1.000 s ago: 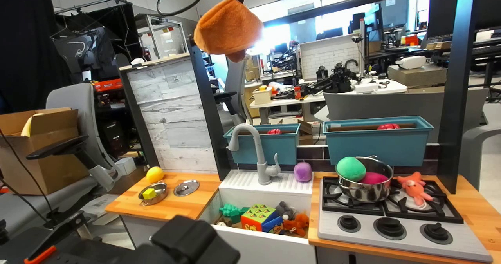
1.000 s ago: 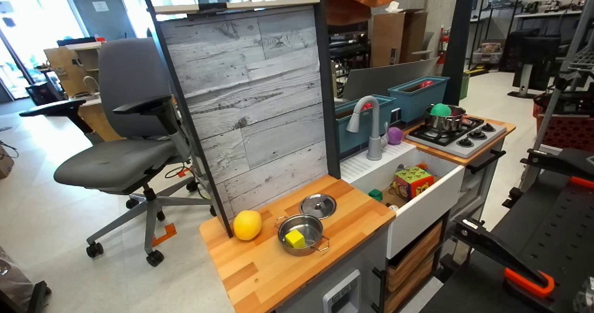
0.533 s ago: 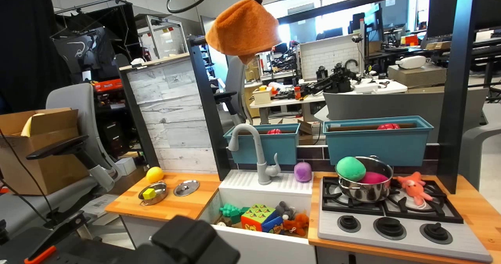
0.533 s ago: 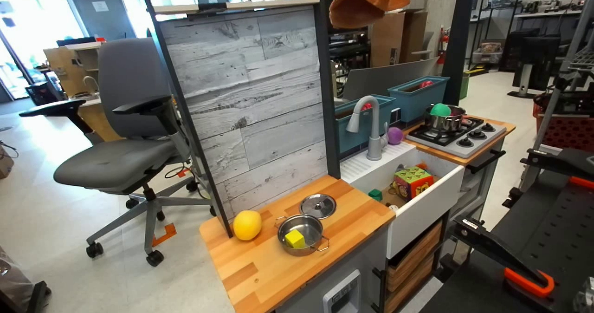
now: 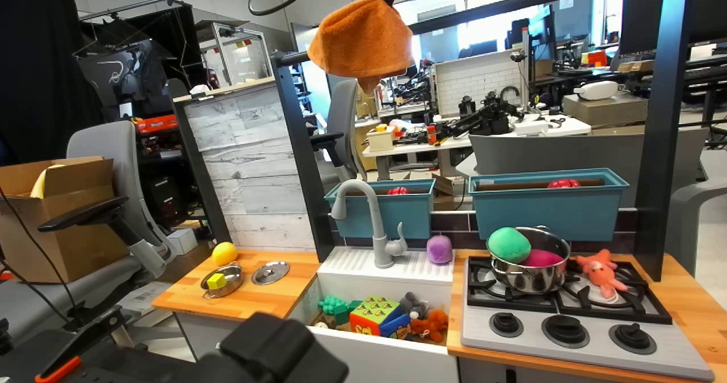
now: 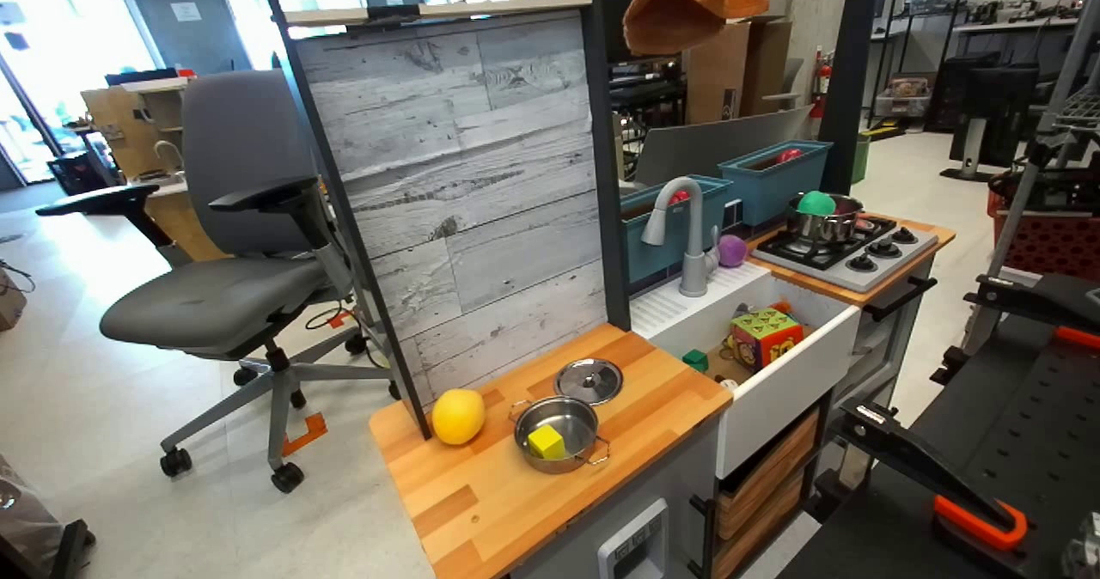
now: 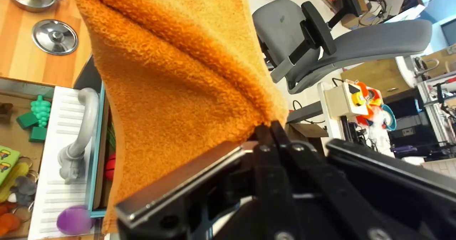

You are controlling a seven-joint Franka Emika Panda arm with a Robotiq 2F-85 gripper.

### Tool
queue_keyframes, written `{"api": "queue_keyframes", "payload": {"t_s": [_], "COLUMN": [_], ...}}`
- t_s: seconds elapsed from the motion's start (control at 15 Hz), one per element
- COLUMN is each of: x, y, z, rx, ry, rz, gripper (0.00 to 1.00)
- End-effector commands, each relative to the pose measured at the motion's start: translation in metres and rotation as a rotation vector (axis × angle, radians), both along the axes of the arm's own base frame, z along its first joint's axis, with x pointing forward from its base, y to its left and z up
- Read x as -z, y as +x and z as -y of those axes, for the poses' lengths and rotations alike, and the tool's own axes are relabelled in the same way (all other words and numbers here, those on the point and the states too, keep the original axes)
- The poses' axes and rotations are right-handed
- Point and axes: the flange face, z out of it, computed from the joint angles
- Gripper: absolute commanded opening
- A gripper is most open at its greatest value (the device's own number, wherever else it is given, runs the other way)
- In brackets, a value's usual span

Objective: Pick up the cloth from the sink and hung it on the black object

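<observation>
Cloth [image 5: 360,39], orange: in exterior view, twelve o'clock from tap [image 5: 377,224], overlapping bar [image 5: 514,3], contact unclear. My jaws: pinching its upper end. I judge it light, limp, unslippery; best held by edge.

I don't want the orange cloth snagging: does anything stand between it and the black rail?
Nothing visible does. The orange cloth, gripped by the end effector, visually overlaps the black rail in both exterior views, hiding part of it; whether they touch, I can't tell.

Orange cloth [image 5: 363,39], creased, hanging, near black bar [image 5: 511,5]
</observation>
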Motion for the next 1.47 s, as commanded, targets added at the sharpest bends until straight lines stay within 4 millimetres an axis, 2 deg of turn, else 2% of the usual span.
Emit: {"api": "queue_keyframes", "payload": {"t_s": [0.0, 0.6, 0.67, 1.4], "x": [-0.0022, -0.0019, -0.002, -0.0044], "y": [0.0, 0.0001, 0.0, 0.0002], "z": [0.0016, 0.0011, 0.0011, -0.0002], "rx": [0.019, 0.015, 0.014, 0.011], "ry": [0.005, -0.002, -0.001, 0.007], "rz": [-0.001, -0.001, -0.001, 0.005], "gripper": [0.3, 0.96, 0.99, 1.0]}}
